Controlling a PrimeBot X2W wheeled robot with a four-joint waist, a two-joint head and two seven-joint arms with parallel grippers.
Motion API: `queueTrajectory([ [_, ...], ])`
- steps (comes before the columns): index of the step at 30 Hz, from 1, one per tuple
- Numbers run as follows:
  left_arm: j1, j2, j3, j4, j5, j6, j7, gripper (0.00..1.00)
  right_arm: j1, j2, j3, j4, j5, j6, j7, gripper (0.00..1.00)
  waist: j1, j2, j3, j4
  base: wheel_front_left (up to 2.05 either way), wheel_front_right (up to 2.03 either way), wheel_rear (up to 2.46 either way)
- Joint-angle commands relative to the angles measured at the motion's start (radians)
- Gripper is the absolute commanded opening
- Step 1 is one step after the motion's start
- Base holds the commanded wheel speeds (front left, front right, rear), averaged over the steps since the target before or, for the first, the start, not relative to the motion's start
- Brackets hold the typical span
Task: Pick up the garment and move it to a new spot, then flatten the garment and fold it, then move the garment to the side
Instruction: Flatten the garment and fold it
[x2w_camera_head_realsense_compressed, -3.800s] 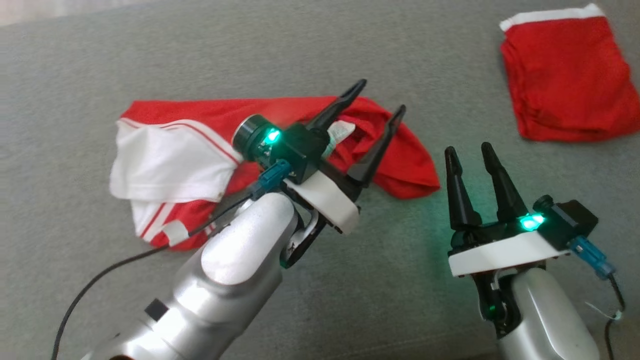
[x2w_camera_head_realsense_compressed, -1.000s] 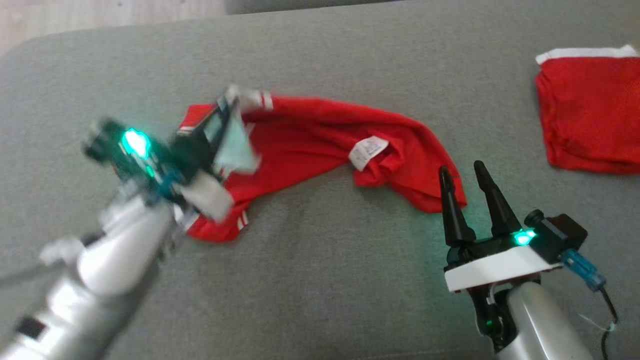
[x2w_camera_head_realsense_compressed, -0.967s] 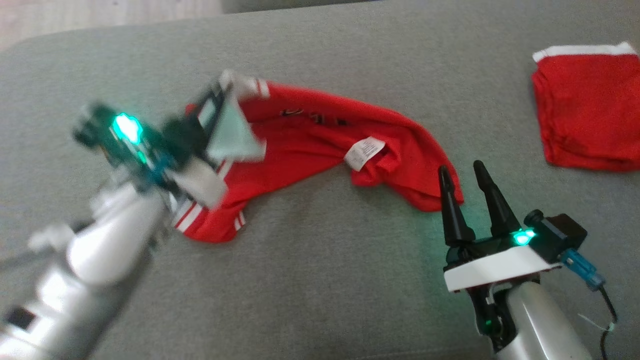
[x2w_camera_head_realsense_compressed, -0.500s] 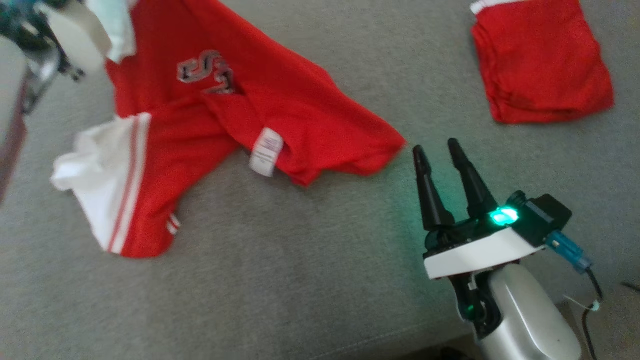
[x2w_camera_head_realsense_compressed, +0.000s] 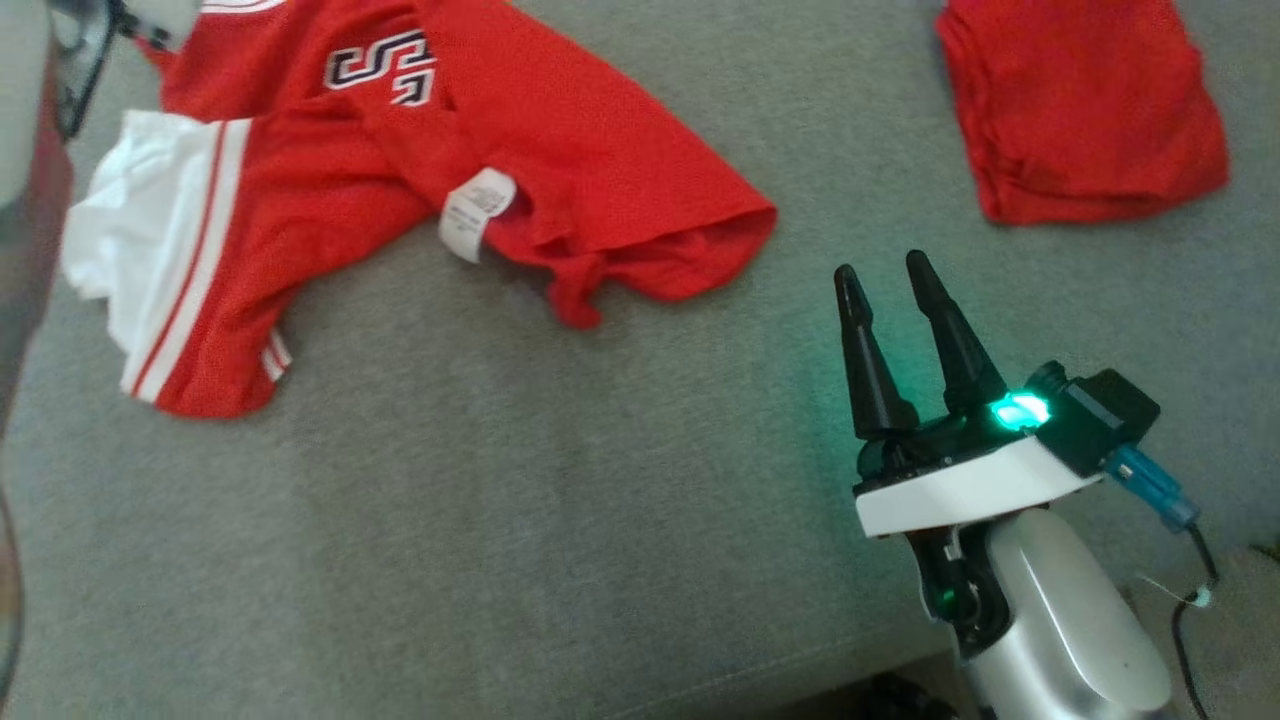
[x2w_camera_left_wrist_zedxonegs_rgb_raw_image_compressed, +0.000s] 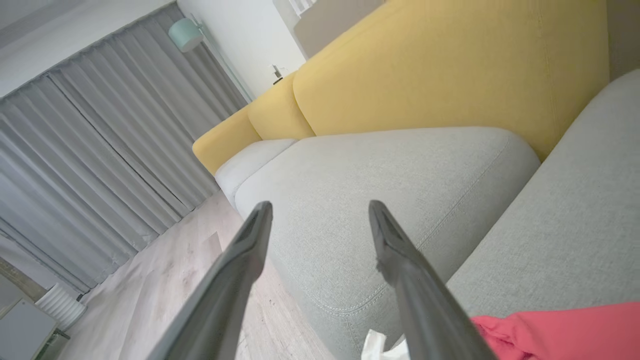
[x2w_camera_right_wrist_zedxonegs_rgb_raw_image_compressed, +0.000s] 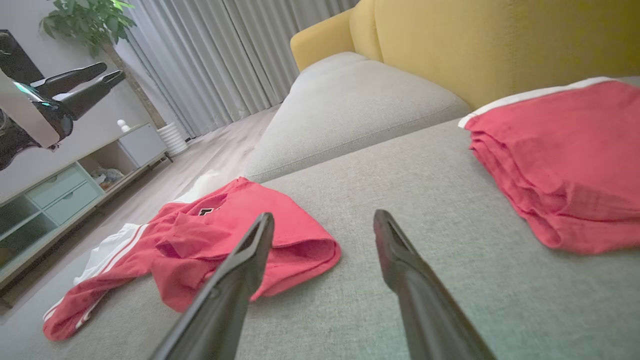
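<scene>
The garment (x2w_camera_head_realsense_compressed: 420, 170), a red jersey with a white striped panel and a white label, lies rumpled on the grey sofa cushion (x2w_camera_head_realsense_compressed: 560, 500) at the upper left. In the right wrist view the garment (x2w_camera_right_wrist_zedxonegs_rgb_raw_image_compressed: 225, 235) sits left of and beyond my fingers. My right gripper (x2w_camera_head_realsense_compressed: 882, 265) hovers open and empty to the right of the jersey's hem. My left gripper (x2w_camera_left_wrist_zedxonegs_rgb_raw_image_compressed: 320, 205) is open with nothing between its fingers, and the jersey's red edge (x2w_camera_left_wrist_zedxonegs_rgb_raw_image_compressed: 560, 330) lies below it. From the right wrist, the left gripper (x2w_camera_right_wrist_zedxonegs_rgb_raw_image_compressed: 111, 70) hangs raised above the garment's far end.
A folded red garment (x2w_camera_head_realsense_compressed: 1085, 110) with a white band lies at the back right. The yellow sofa back (x2w_camera_left_wrist_zedxonegs_rgb_raw_image_compressed: 450, 65) rises behind the cushions. Wooden floor (x2w_camera_left_wrist_zedxonegs_rgb_raw_image_compressed: 165, 280) and a low cabinet (x2w_camera_right_wrist_zedxonegs_rgb_raw_image_compressed: 75, 185) lie past the sofa's left end.
The left gripper was shut on the jersey's white end and lifting it; now it has opened and the jersey lies dropped on the cushion. The head camera has shifted. The right gripper keeps its pose.
</scene>
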Motion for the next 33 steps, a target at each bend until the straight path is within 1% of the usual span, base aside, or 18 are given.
queueTrajectory([
  [1,-0.018,0.028,0.034,-0.017,-0.012,0.009,-0.030,1.00,-0.010,-0.001,0.011,-0.027,-0.010,-0.001,-0.011,1.00,-0.0001,0.0000,-0.022,0.036,0.00,0.00,0.00],
  [6,0.100,-0.002,0.061,-0.050,-0.075,0.026,-0.110,1.00,0.006,-0.001,-0.028,-0.018,-0.038,-0.001,-0.011,1.00,-0.0001,0.0000,-0.074,0.123,0.00,0.00,0.00],
  [10,0.270,-0.019,0.102,-0.129,-0.152,0.052,-0.134,1.00,0.026,-0.001,-0.052,-0.001,-0.062,-0.001,-0.011,1.00,-0.0001,0.0000,-0.122,0.193,0.00,0.00,0.00],
  [12,0.374,-0.029,0.118,-0.181,-0.188,0.070,-0.139,1.00,0.037,-0.001,-0.062,0.007,-0.069,-0.001,-0.011,1.00,-0.0001,0.0000,-0.144,0.224,0.00,0.00,0.00],
  [16,0.590,-0.047,0.137,-0.297,-0.232,0.128,-0.145,1.00,0.056,-0.001,-0.069,0.020,-0.079,-0.001,-0.011,1.00,-0.0001,0.0000,-0.183,0.265,0.00,0.00,0.00],
  [20,0.781,-0.067,0.159,-0.422,-0.262,0.190,-0.147,1.00,0.068,-0.001,-0.063,0.025,-0.081,-0.001,-0.011,1.00,-0.0001,0.0000,-0.208,0.283,0.00,0.00,0.00],
  [24,0.915,-0.083,0.186,-0.534,-0.265,0.238,-0.147,1.00,0.076,-0.001,-0.058,0.028,-0.082,-0.001,-0.011,1.00,-0.0001,0.0000,-0.223,0.286,0.00,0.00,0.00],
  [26,0.940,-0.086,0.191,-0.554,-0.266,0.246,-0.147,1.00,0.078,-0.001,-0.055,0.029,-0.082,-0.001,-0.011,1.00,-0.0001,0.0000,-0.224,0.284,0.00,0.00,0.00],
  [27,0.975,-0.088,0.203,-0.585,-0.263,0.256,-0.147,1.00,0.080,-0.001,-0.050,0.029,-0.081,-0.001,-0.011,1.00,-0.0001,0.0000,-0.229,0.279,0.00,0.00,0.00],
  [33,1.011,-0.081,0.220,-0.617,-0.255,0.261,-0.147,1.00,0.086,-0.001,-0.047,0.027,-0.081,-0.001,-0.011,1.00,-0.0001,0.0000,-0.231,0.265,0.00,0.00,0.00],
])
